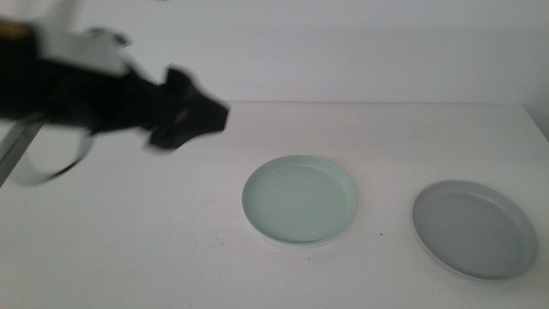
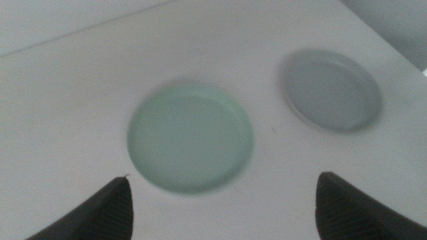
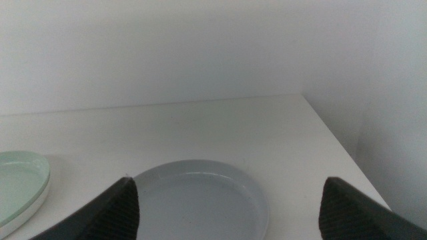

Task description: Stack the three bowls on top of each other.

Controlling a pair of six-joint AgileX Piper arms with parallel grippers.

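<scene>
The pale mint green bowl (image 1: 300,199) sits mid-table. A white rim (image 1: 296,245) shows beneath it, so it appears to rest in the white bowl (image 3: 39,200). The grey bowl (image 1: 474,228) lies alone to its right, apart from it. My left gripper (image 1: 202,116) is open and empty, raised over the table's back left, well clear of the bowls and blurred. Its wrist view shows the mint bowl (image 2: 190,138) and the grey bowl (image 2: 331,90) beyond the open jaws (image 2: 225,179). My right gripper (image 3: 228,180) is open and empty, just short of the grey bowl (image 3: 193,200), and out of the middle view.
The white table (image 1: 171,249) ends at a back edge against a white wall, and its right edge runs close to the grey bowl. A metal frame part (image 1: 17,146) stands at the far left under the left arm.
</scene>
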